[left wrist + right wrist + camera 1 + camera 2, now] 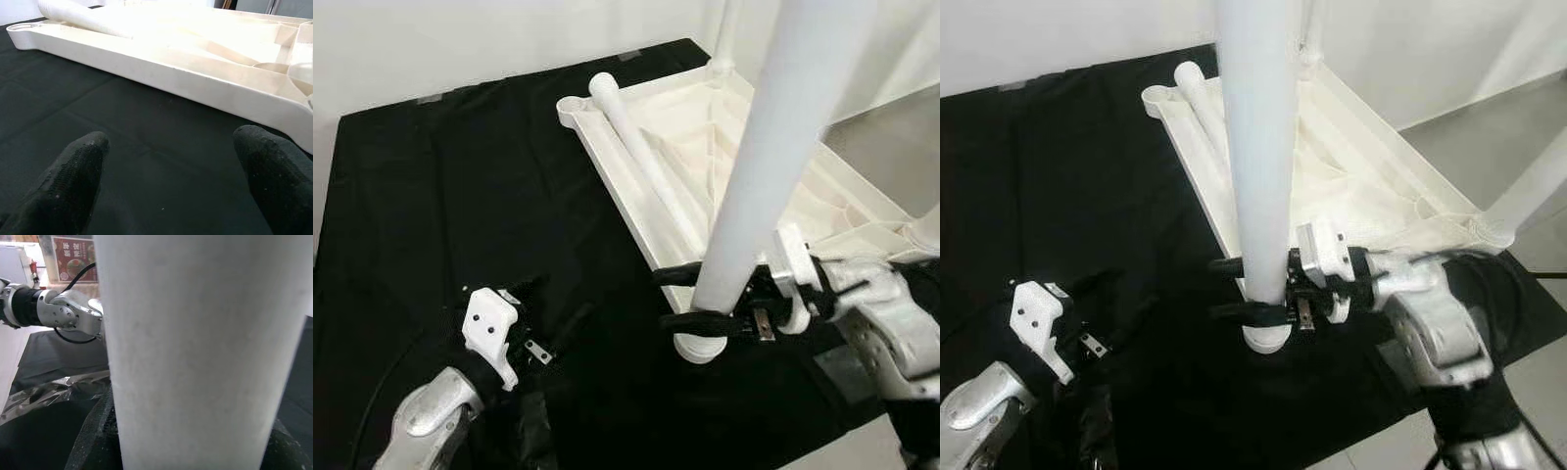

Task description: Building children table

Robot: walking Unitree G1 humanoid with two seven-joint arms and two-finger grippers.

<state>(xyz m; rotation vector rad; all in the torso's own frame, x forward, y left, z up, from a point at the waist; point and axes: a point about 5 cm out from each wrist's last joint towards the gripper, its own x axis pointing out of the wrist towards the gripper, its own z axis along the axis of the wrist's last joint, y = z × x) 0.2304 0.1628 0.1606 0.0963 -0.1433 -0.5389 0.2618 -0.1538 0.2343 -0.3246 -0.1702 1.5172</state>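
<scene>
Right tool (1255, 290) clamps upright white leg (1255, 147) at tabletop (822, 196) corner socket; left tool (171, 181) wide, idle. One leg (641, 147) loose; others seated.

A wide stretch of black cloth (460, 186) lies open ahead of the left tool (171, 196), whose fingers stand apart, up to the side wall of the upturned white tabletop (626, 196). The upright white leg (764, 166), clamped in the right tool (690, 299), blocks the near corner (a loose leg (646, 162) lies across the tray's hollow). Two more standing legs guard the far corner (724, 39) and right corner (1528, 186).
</scene>
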